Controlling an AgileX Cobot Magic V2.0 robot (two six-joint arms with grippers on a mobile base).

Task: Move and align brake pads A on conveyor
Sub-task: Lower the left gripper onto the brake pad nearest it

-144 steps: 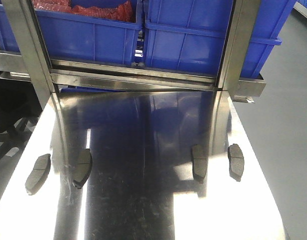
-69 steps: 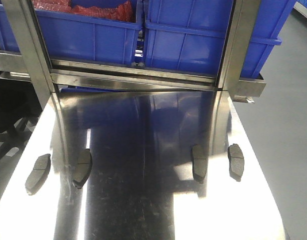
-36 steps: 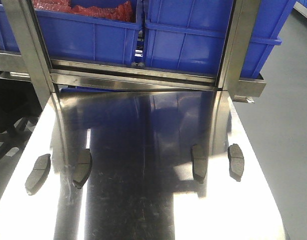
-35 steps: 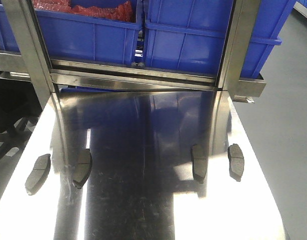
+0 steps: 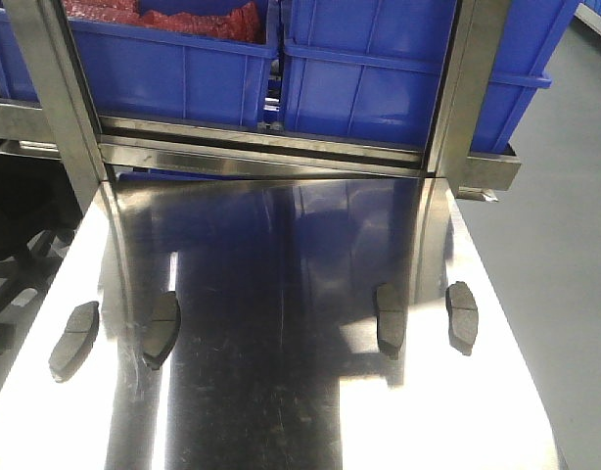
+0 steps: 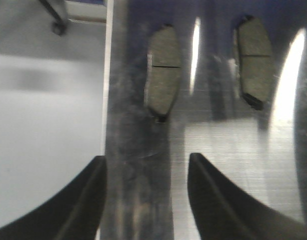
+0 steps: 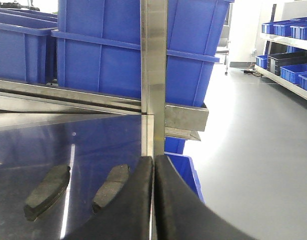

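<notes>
Four brake pads (image 5: 162, 329) lay on the steel table (image 5: 281, 411), none held.
We saw two pads near the table's left edge and two near its right, all flat and apart. Our left gripper (image 6: 146, 167) hung with jaws spread wide just short of the left pair; our right gripper (image 7: 154, 165) had its fingers (image 7: 136, 200) pressed together, empty, beside the right pair.

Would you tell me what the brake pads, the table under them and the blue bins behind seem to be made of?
The brake pads look like matte, grainy grey-brown friction compound on a darker backing, probably metal. The table looks like brushed stainless steel: mirror reflections, fine scratches. The blue bins look like moulded plastic, smooth and slightly glossy.
</notes>
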